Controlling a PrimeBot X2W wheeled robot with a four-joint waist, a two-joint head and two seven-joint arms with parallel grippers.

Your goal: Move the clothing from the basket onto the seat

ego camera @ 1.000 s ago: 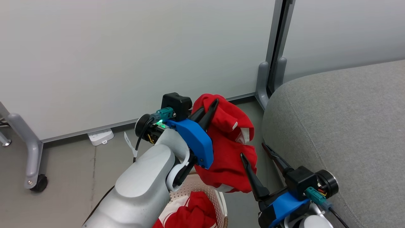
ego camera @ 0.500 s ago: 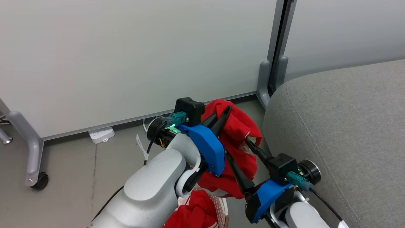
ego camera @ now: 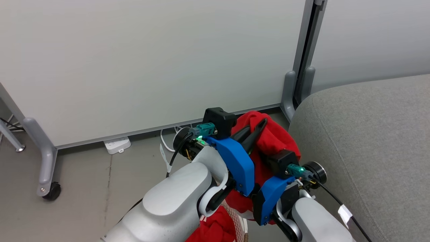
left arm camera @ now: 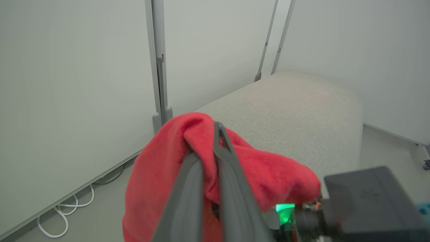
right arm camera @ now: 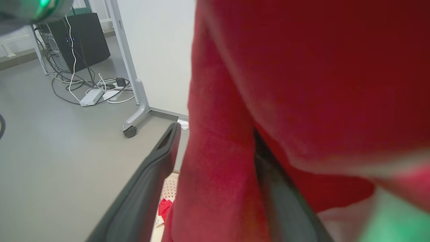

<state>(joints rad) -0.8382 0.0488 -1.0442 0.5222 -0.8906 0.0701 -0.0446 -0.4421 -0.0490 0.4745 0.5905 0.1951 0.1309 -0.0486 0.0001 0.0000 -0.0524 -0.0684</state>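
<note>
Since a second ago my right gripper (right arm camera: 215, 141) has come across from its spot beside the seat (ego camera: 369, 134) and closed in on the hanging cloth, and the left gripper (ego camera: 257, 129) has carried its load a little nearer the seat's rounded corner; the head camera has also swung slightly, so the whole picture sits shifted. My left gripper's fingers are pressed together on a bunched fold of the red garment (ego camera: 278, 137), which hangs from them well above the floor (ego camera: 100, 188). In the left wrist view the cloth drapes over both dark fingers with the grey cushion stretching away behind it. My right gripper's fingers stand spread wide, one on each side of a hanging fold of that same garment; whether either finger presses the cloth I cannot tell. The garment hangs above the basket (ego camera: 242, 224) and just beside the seat's edge, not on the cushion. A second red garment (ego camera: 215, 228) lies down in the basket, at the bottom of the head view, partly hidden behind my left forearm.
</note>
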